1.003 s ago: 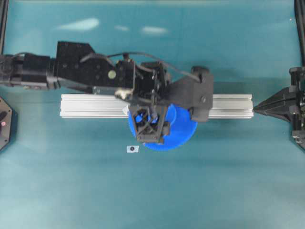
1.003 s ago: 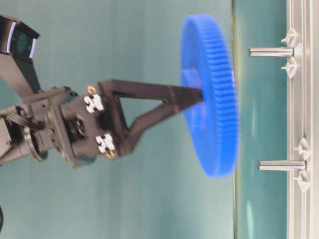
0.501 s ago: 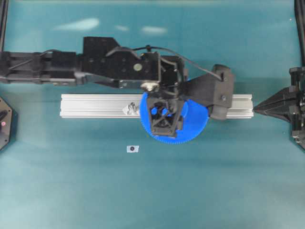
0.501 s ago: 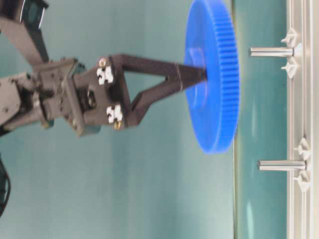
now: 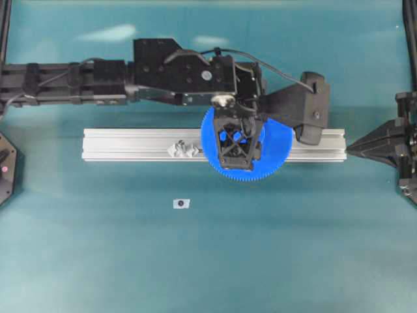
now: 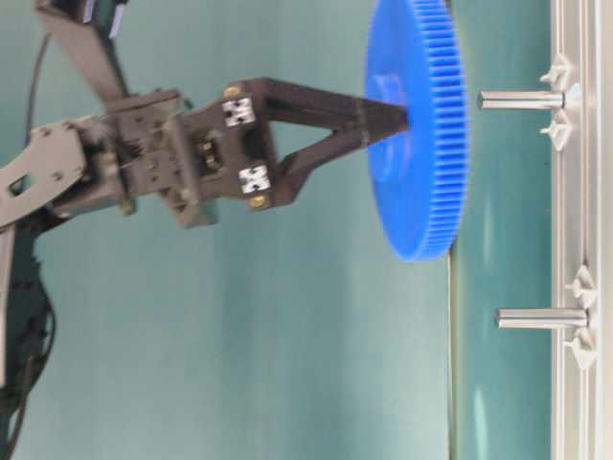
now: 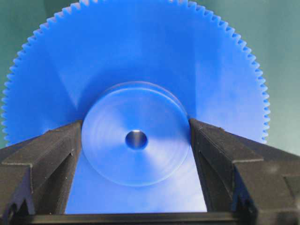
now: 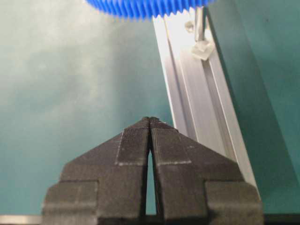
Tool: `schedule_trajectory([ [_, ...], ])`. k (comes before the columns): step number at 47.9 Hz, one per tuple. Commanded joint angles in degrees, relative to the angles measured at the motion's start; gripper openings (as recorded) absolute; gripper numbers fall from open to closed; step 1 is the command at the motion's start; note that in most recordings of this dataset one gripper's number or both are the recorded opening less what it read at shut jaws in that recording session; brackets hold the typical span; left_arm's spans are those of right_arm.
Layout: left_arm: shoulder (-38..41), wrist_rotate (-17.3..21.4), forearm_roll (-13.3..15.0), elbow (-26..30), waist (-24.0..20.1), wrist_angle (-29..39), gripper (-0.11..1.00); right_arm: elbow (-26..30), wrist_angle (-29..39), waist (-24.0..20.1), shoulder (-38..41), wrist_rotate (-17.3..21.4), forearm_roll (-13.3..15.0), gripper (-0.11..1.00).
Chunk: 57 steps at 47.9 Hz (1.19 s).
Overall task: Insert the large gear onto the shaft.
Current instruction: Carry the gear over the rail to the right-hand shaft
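The large gear [image 5: 277, 149] is bright blue and hangs flat above the rail. My left gripper [image 5: 236, 138] is shut on its raised hub [image 7: 136, 154], one finger [image 7: 51, 150] on each side. From table level the gear [image 6: 421, 144] faces the rail, its hub about level with one shaft [image 6: 522, 99], with a small gap before the peg's tip. The other shaft [image 6: 541, 317] stands clear of the gear, and its brackets [image 5: 182, 149] show from overhead. My right gripper [image 8: 150, 119] is shut and empty, parked at the rail's right end [image 5: 350, 150].
The silver aluminium rail [image 5: 124, 145] lies across the teal table and carries both pegs. A small white tag with a dark dot [image 5: 182, 203] lies in front of it. Black frame posts stand at the left and right edges.
My left arm has carried the gear to the right and towards the back, over the rail. At table level the gear has come closer to the peg. The right gripper has stayed still.
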<state>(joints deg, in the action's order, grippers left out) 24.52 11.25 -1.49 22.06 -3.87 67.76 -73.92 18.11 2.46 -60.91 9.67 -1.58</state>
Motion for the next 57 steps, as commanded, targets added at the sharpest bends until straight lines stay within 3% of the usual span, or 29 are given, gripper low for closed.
schedule_trajectory([
  [1,-1.14,0.79,-0.09,2.46,-0.26,-0.18,0.77,0.53,-0.53,0.18,0.35,0.62,0.09,0.05],
  [57,6.42,2.37,-0.09,8.35,-2.55,1.58,0.77,0.26,-0.7,0.18,0.35,0.62,0.09,0.05],
])
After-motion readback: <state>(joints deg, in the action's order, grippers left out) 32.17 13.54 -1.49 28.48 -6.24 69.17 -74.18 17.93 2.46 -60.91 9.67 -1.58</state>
